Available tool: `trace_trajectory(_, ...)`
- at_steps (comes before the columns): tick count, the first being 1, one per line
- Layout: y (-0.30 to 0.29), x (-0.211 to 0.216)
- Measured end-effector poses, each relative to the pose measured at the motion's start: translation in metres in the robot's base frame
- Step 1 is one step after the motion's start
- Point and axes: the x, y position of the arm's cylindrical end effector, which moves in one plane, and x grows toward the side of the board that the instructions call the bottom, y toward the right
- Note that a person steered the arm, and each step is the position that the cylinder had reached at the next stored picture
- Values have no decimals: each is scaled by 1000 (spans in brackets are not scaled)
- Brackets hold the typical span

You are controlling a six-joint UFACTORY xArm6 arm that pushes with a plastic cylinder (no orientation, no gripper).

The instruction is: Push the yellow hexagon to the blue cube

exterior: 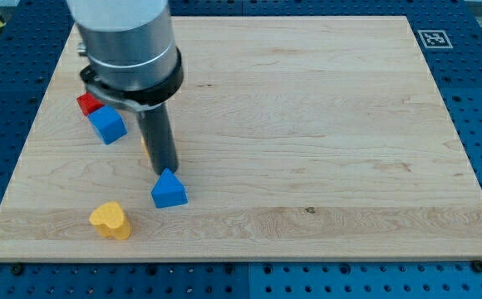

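Observation:
The blue cube (107,124) sits at the board's left, with a red block (86,104) touching its upper left side. My rod comes down from the arm at the view's top left. My tip (165,172) rests right of and below the blue cube. A thin yellow-orange sliver (144,149) shows at the rod's left edge; the rod hides the rest of that block, so I cannot tell its shape. A blue triangular block (169,190) lies just below my tip, very close or touching.
A yellow block with a lobed, heart-like outline (110,221) lies near the bottom-left edge of the wooden board (324,124). A black-and-white marker (434,38) sits at the board's top right corner. Blue perforated table surrounds the board.

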Motion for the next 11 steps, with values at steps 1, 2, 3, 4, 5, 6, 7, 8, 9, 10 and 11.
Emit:
trace_trajectory(1, -34, 20)
trace_trajectory(2, -38, 28)
trace_trajectory(3, 3, 2)
trace_trajectory(4, 54, -16)
trace_trajectory(5, 64, -17)
trace_trajectory(6, 45, -18)
trace_trajectory(7, 20, -30)
trace_trajectory(8, 1, -31)
trace_trajectory(9, -11, -31)
trace_trajectory(10, -10, -31)
trace_trajectory(11, 2, -31)
